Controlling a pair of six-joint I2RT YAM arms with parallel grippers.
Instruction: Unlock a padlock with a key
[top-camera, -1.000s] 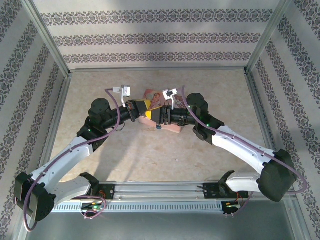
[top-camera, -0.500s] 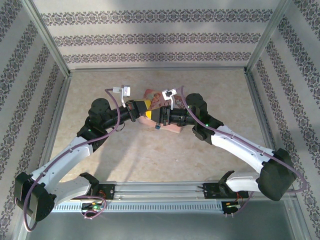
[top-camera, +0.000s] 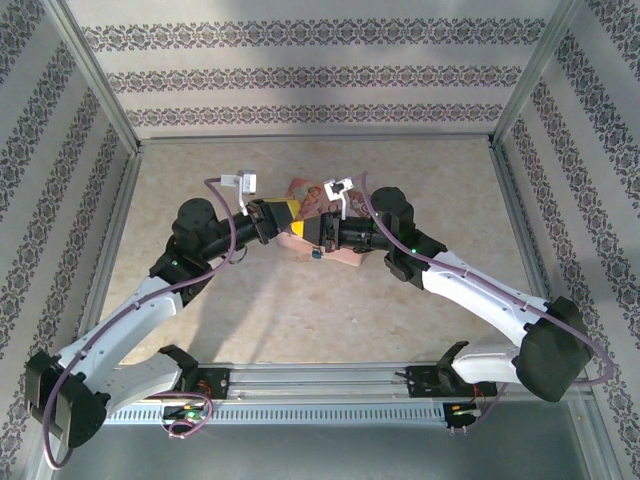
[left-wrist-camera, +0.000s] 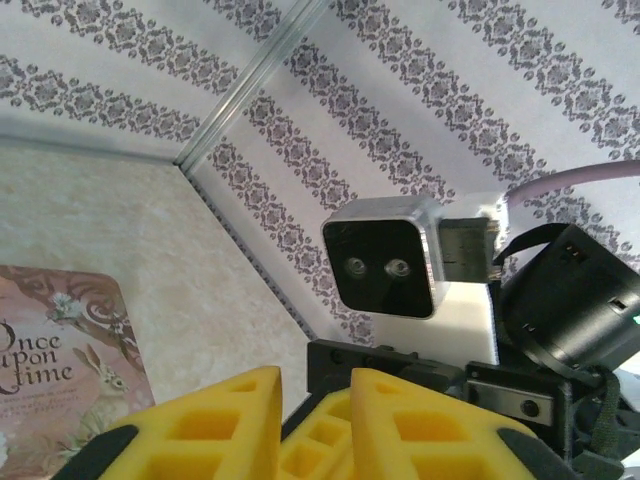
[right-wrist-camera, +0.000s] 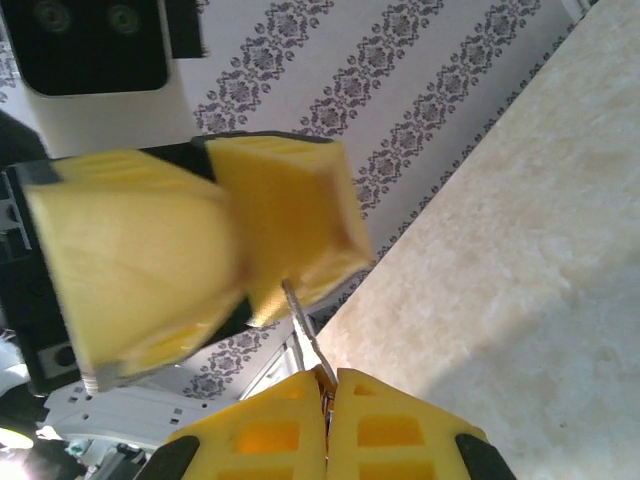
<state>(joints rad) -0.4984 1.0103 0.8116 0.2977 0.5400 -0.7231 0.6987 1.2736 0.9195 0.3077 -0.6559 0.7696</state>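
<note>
On the flat pink tin (left-wrist-camera: 60, 350) I can read "Once upon … Time" in curly dark letters, cut off at the edge, with a drawn rabbit and white flowers beside them. The tin lies on the beige, stone-patterned tabletop (top-camera: 300, 310). Above it the two claws meet tip to tip; their fingers are yellow plastic with square hollow cells. The right claw (right-wrist-camera: 328, 385) is clenched on a thin silvery strip (right-wrist-camera: 303, 335), which reaches to the left claw (left-wrist-camera: 315, 380); whether that one grasps it, I cannot tell. The padlock (top-camera: 315, 254), tiny with a blue spot, is just beside the right claw's tip, at the tin's near edge.
</note>
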